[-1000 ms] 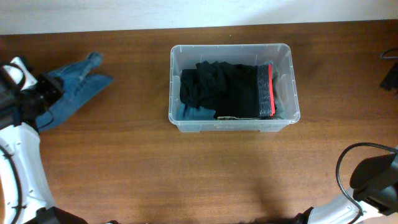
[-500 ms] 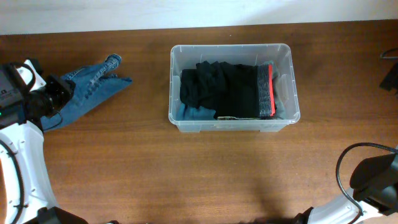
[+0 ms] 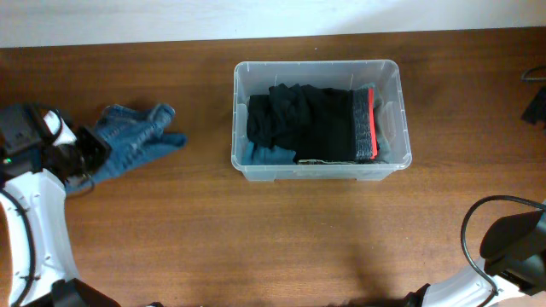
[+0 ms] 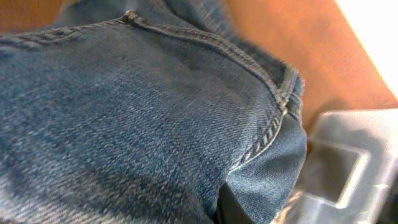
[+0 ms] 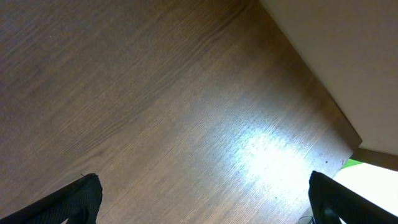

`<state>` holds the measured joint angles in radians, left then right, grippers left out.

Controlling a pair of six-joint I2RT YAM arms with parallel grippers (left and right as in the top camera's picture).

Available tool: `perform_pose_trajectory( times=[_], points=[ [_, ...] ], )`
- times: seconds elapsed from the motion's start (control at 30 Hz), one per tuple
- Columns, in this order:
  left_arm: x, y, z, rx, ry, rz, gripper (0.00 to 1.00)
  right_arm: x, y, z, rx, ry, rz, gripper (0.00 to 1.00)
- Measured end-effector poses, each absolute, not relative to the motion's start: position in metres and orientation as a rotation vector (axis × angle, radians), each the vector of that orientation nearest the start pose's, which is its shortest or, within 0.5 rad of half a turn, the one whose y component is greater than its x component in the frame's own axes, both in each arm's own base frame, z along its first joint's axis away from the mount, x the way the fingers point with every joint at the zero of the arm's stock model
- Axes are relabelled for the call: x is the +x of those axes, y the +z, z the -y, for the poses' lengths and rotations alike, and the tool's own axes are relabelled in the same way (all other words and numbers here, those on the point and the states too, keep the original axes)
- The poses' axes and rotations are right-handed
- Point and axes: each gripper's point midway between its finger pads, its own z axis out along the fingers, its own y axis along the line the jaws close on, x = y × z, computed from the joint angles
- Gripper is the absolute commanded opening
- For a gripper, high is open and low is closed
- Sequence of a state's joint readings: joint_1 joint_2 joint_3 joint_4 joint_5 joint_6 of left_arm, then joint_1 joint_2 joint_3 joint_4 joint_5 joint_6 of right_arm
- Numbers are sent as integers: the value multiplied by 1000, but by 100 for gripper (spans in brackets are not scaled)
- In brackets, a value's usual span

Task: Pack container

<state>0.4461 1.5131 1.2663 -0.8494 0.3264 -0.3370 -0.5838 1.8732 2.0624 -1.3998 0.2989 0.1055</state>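
Denim garment (image 3: 136, 141) is clamped in the left hand (image 3: 94, 153) above the surface (image 3: 256, 230) beside the container (image 3: 317, 173); the right hand (image 5: 205, 199) is held spread wide, empty.

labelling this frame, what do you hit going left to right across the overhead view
left arm → jeans → container with folded clothes inside → right arm
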Motion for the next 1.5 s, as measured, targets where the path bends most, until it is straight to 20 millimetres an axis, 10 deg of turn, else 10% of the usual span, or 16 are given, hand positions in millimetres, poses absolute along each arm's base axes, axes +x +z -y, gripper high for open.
perform_pose_trajectory(
  times=[0.27,0.67,0.97,1.17,1.5],
  points=[
    [327,113,-97,-995,-412,-2577,1,316,248,269,1023,-533,-2623,98],
    [360,118,-96,-882,-376,-2502,1,316,248,269,1023,-533,-2623,98],
    [378,82,-84,-873,-288,-2573,1,316,248,269,1023,-533,-2623,98],
    [372,54,-83,-919,-264,-2656,63,316,248,269,1023,-533,-2623,98],
    [358,57,-64,-955,-390,-2704,65,316,248,269,1023,-533,-2623,99]
  ],
)
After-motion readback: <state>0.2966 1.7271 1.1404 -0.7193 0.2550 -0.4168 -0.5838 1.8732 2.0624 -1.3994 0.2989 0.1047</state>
